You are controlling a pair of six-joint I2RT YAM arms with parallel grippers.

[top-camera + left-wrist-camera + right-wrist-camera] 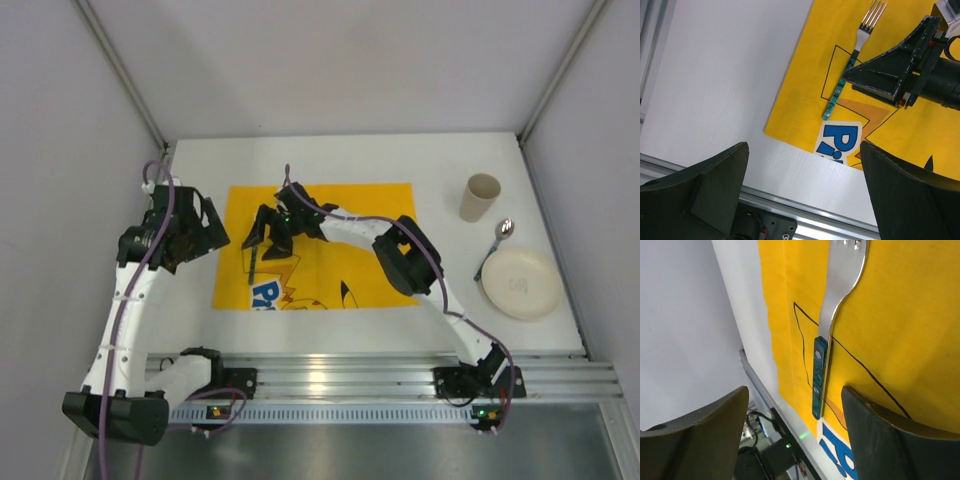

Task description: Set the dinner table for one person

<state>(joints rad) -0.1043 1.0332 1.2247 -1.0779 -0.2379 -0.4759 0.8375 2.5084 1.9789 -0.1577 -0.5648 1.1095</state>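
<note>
A fork with a green handle (820, 365) lies flat on the left part of a yellow cartoon-print cloth (340, 240), which lies on the white dinner table (330, 160). My right gripper (268, 238) hovers just above the fork, open and empty (794, 392), its jaws either side of the handle end. The left wrist view shows the fork (850, 65) with the right gripper's black finger (890, 75) over it. My left gripper (208, 228) is open and empty (804, 145), above the table just left of the cloth.
A beige cup (480, 197) stands at the back right. A spoon (497, 243) lies next to a white plate (520, 283) on the right. An aluminium rail (380, 375) runs along the near edge.
</note>
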